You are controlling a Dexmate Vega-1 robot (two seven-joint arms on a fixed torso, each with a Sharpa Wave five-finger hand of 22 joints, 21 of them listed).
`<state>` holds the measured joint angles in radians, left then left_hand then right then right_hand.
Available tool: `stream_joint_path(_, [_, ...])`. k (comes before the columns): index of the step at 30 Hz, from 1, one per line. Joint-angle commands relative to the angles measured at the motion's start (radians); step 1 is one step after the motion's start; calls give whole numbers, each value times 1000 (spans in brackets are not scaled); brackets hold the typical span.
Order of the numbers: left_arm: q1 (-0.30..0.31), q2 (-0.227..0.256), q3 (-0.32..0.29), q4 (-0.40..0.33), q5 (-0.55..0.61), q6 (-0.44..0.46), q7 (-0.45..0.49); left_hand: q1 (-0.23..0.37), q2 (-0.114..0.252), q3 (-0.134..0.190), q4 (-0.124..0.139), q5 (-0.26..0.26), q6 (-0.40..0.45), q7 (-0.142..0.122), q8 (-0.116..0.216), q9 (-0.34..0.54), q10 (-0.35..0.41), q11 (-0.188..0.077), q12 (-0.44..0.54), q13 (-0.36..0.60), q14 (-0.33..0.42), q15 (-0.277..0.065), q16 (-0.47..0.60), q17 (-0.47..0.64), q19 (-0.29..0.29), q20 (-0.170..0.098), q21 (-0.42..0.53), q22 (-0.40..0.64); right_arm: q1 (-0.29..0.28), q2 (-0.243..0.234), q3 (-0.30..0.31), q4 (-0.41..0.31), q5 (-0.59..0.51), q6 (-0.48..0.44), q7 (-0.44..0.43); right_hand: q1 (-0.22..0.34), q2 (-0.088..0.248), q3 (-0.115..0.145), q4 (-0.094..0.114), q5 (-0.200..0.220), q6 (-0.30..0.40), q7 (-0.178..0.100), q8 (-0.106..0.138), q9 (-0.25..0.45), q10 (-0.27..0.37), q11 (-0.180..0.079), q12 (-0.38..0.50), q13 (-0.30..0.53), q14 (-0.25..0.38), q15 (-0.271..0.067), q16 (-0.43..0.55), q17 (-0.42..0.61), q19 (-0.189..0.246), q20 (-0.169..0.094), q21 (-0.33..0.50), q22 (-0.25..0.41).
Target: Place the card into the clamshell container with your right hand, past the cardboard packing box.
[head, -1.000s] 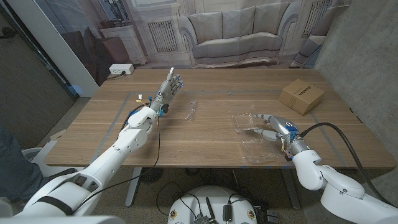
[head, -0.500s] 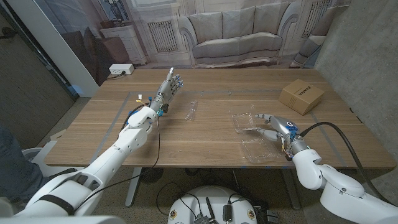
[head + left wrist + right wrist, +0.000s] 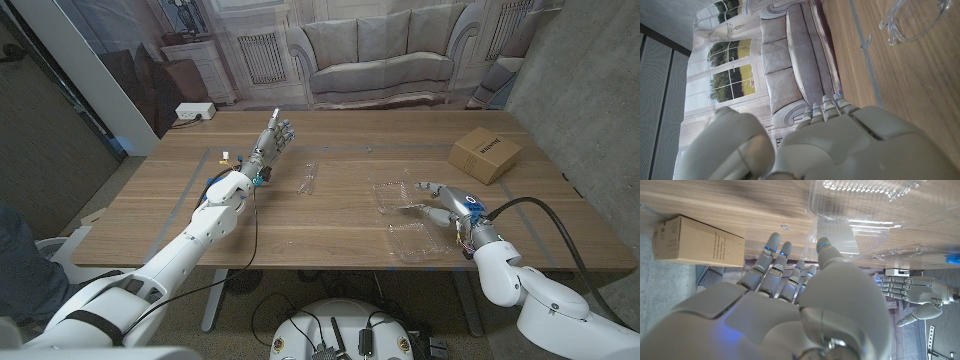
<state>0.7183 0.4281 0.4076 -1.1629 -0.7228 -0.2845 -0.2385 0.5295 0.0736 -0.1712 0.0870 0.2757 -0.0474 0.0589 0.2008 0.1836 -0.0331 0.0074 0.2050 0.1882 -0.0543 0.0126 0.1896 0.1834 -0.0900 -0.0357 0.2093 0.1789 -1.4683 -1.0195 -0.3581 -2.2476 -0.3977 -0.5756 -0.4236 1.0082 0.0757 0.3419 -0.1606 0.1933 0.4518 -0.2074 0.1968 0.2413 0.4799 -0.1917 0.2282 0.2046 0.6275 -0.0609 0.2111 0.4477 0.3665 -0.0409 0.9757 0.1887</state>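
Right robot hand (image 3: 443, 204) at the clear plastic clamshell container (image 3: 410, 219), a pale flat card (image 3: 409, 207) at its thumb tip.

The clamshell container lies open on the wooden tabletop (image 3: 330, 220). The right robot hand is just beside its right edge, and has the card at its thumb tip, thumb and fingers apart; the card reaches over the container's far half. In the right wrist view the other fingers (image 3: 771, 270) are spread. The brown cardboard packing box (image 3: 484, 154) stands well apart, beyond the container to its right. The left robot hand (image 3: 272, 142) is released, fingers apart, far to the container's left. A small clear plastic piece (image 3: 309, 177) lies between that hand and the container.
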Motion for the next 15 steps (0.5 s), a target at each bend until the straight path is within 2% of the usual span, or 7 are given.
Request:
stream_joint_path(1, [5,4,0,-11,2,3,5,3,5,-7,2,-5,4,2,-4,4,2,1,-2,2,-5,5,1,3,6,-5,0,5,-16,-14,5,-18,10,-27,-7,-46,-37,-29,28,-8,-4,2,8,-1,0,4,5,0,-3,-134,6,0,5,-165,0,1])
stream_joint_path(3, [5,4,0,-12,1,4,4,3,5,-7,2,-5,4,2,-4,4,2,0,-1,2,-6,5,1,3,6,-4,0,5,-14,-17,0,-21,5,-38,-5,-78,-53,-48,41,-6,-10,4,7,-2,-1,6,6,0,-6,-132,6,-1,4,-162,-2,0])
stream_joint_path(7, [5,4,0,-11,1,4,3,3,5,-8,2,-5,4,2,-4,4,2,0,-2,2,-6,5,1,3,6,-5,0,5,-15,-20,1,-29,5,-63,-3,-88,-59,-57,45,0,-19,4,5,-3,-10,6,4,0,-14,-129,4,-2,2,-162,-5,0])
stream_joint_path(11, [3,4,1,-8,0,5,1,3,6,-8,2,-5,4,2,-4,4,1,2,-2,2,-6,5,1,3,6,-5,0,5,-25,-22,10,-37,7,-80,-13,-61,-47,-46,33,10,-22,3,7,-3,-12,4,5,0,-21,-131,2,-2,-3,-164,-8,0])
stream_joint_path(12, [2,3,1,-6,0,5,0,3,6,-9,2,-5,4,2,-4,4,1,1,-2,2,-5,5,1,3,6,-4,0,5,-27,-21,12,-39,7,-85,-17,-42,-35,-38,26,14,-24,1,7,-4,-14,3,4,0,-22,-131,4,-1,-5,-166,-9,0])
stream_joint_path(15, [0,2,1,-2,0,3,-4,4,6,-9,2,-5,4,2,-4,4,1,1,-2,2,-6,6,1,3,6,-4,0,5,-35,-20,18,-44,5,-97,-31,-37,-32,-38,26,15,-24,0,8,-4,-14,0,5,0,-25,-134,4,0,-8,-167,-10,1])
